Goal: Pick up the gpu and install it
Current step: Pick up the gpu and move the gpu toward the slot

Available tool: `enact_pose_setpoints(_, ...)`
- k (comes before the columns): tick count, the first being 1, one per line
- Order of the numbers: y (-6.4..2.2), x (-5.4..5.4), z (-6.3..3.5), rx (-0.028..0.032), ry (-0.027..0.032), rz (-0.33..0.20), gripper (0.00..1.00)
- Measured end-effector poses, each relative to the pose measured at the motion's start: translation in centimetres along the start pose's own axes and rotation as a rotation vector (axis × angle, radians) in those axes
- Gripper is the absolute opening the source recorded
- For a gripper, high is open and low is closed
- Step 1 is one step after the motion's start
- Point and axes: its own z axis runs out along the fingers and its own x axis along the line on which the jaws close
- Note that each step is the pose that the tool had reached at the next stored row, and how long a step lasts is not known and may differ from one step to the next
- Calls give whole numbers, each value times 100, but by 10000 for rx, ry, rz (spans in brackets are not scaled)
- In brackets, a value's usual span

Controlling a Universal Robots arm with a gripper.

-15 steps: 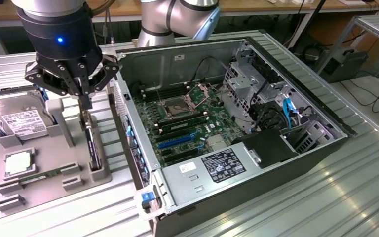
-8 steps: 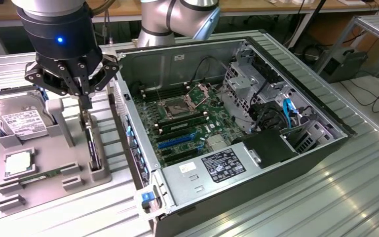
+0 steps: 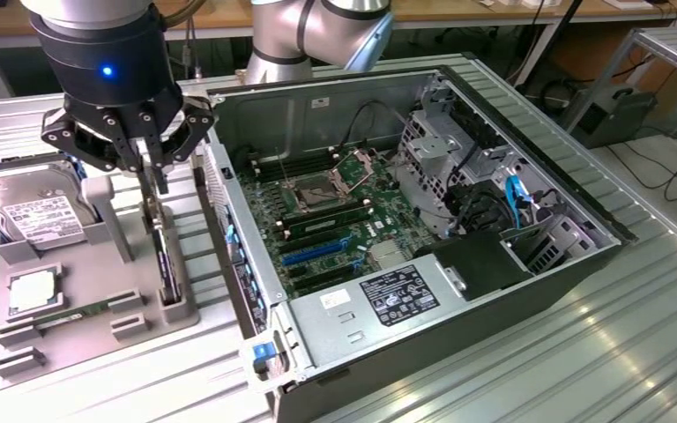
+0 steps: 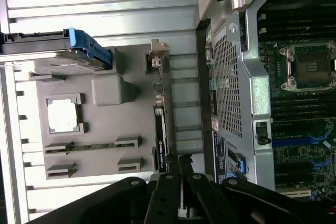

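Observation:
The gpu (image 3: 168, 264) stands on edge in a slot along the side of the grey tray (image 3: 115, 264) nearest the computer case. It is a thin dark card with a silver bracket at its far end. In the wrist view the gpu (image 4: 161, 140) shows edge-on next to the case wall. My gripper (image 3: 154, 181) hangs over the card with its fingers shut together and nothing visibly between them. In the wrist view the gripper (image 4: 179, 182) points at the card's near end. The open computer case (image 3: 515, 264) shows the motherboard (image 3: 338, 220) with blue card slots (image 3: 315, 251).
On the grey tray (image 4: 105, 124) lie a hard drive (image 3: 39, 211), a processor chip (image 3: 33, 291) and a green memory stick (image 3: 74, 315). The case's perforated metal wall (image 4: 228, 82) rises close beside the card. Ribbed metal tabletop (image 3: 621, 352) surrounds both.

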Motion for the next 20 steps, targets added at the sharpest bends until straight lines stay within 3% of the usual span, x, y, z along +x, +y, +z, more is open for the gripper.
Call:
enact_pose_setpoints(3, 0, 0, 0, -1, 0, 0, 29)
enact_pose_setpoints(6, 0, 0, 0, 1, 1, 0, 36)
enact_pose_setpoints(7, 1, 3, 6, 26, -1, -1, 42)
enact_pose_setpoints(15, -6, 50, 159, 41, -4, -1, 42)
enact_pose_setpoints(20, -13, 74, 310, 40, -4, -2, 42)
